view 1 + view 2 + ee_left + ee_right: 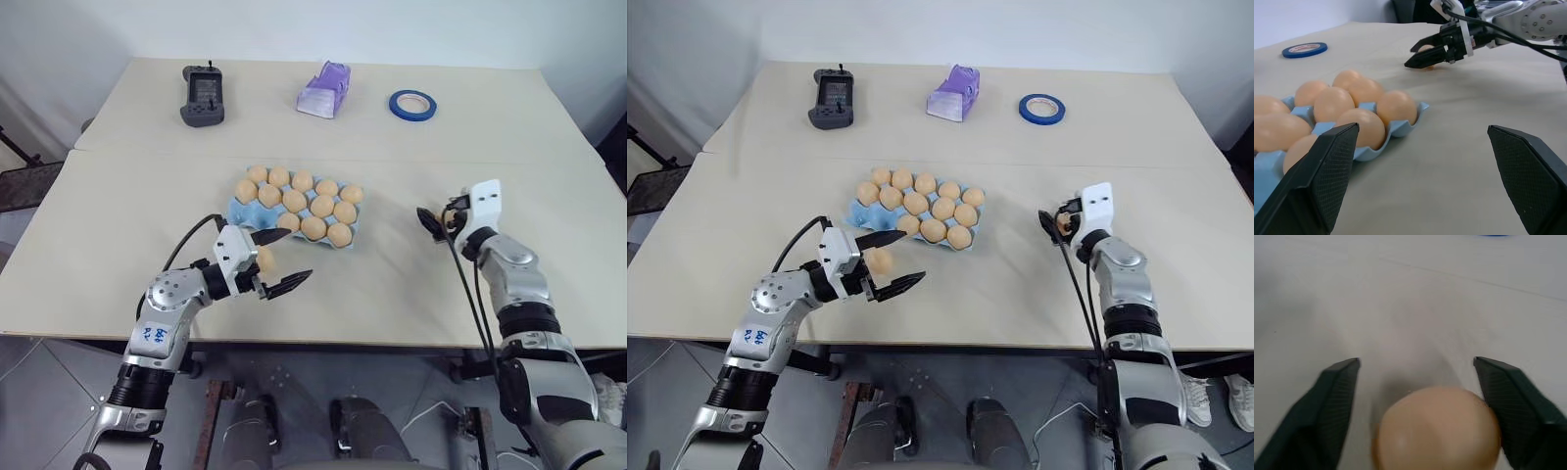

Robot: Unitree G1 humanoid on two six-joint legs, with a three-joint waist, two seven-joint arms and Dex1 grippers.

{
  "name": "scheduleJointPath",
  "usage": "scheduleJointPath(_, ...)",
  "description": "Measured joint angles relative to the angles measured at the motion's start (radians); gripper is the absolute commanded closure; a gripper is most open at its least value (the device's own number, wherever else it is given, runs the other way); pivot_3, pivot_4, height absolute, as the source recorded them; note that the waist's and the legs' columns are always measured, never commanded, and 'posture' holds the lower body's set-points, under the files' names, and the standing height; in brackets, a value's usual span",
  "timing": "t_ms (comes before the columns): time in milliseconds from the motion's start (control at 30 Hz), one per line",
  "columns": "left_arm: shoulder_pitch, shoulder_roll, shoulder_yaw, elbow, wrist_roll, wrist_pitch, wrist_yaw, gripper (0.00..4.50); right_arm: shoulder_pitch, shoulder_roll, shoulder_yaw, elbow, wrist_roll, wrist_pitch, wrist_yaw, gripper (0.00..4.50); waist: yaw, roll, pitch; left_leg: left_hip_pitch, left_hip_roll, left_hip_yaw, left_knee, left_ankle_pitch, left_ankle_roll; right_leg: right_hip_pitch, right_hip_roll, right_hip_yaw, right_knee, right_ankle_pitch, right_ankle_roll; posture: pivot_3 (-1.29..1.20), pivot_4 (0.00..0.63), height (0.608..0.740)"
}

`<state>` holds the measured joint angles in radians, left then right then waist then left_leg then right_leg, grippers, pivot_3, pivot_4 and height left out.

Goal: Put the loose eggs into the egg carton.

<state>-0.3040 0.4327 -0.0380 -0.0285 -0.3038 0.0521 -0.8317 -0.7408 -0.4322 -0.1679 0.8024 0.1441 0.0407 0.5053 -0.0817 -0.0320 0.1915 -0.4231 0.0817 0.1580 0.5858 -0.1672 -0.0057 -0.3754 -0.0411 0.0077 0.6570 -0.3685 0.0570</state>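
Right of the carton (245, 211), the right end effector (1418, 396) straddles a loose egg (1437, 428), fingers spread, not yet pinching. A lopsided squeeze could roll it away. Left end effector (277, 261) spread, empty.

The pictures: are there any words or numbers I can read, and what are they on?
No text can be read for sure.
White sticker on the left arm: writing, too small.
Tape roll: red marks on its side, too blurred.
Handheld controller: screen and buttons, nothing legible.
Purple box: no readable print.
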Motion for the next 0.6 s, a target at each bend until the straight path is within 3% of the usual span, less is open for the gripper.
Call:
scheduleJointPath(67, 0.008, 0.006, 0.003, -0.008, 0.000, 0.002, 0.009, 0.00, 0.000, 0.003, 0.001, 0.001, 0.000, -0.002, 0.001, 2.32, 0.001, 0.000, 0.000, 0.000, 0.000, 0.000, 0.000, 0.000, 0.000, 0.000, 0.000, 0.000, 0.000, 0.000, 0.000, 0.00, 0.150, 0.740)
scheduleJointPath(167, 0.033, 0.018, 0.027, -0.042, -0.001, 0.013, 0.024, 0.00, 0.002, 0.010, 0.006, -0.015, 0.004, 0.005, 0.013, 2.58, -0.003, 0.000, 0.000, 0.000, 0.000, 0.000, 0.000, -0.002, -0.003, 0.000, 0.000, 0.000, 0.000, 0.000, 0.000, 0.00, 0.150, 0.740)
scheduleJointPath(433, 0.189, 0.049, 0.252, -0.146, -0.071, 0.081, 0.145, 0.00, -0.010, 0.198, 0.146, -0.433, 0.104, 0.183, 0.154, 2.58, -0.031, 0.001, 0.001, 0.001, 0.006, -0.001, -0.003, -0.001, -0.002, -0.003, 0.006, 0.000, 0.004, -0.001, -0.002, 0.00, 0.150, 0.740)
scheduleJointPath(600, 0.328, 0.078, 0.383, -0.168, -0.089, 0.091, 0.181, 0.00, -0.078, 0.367, 0.284, -0.472, 0.089, 0.235, 0.151, 2.58, -0.028, 0.001, 0.001, 0.000, 0.005, -0.002, -0.003, -0.004, -0.006, -0.003, 0.004, -0.002, 0.004, -0.002, -0.004, 0.00, 0.150, 0.740)
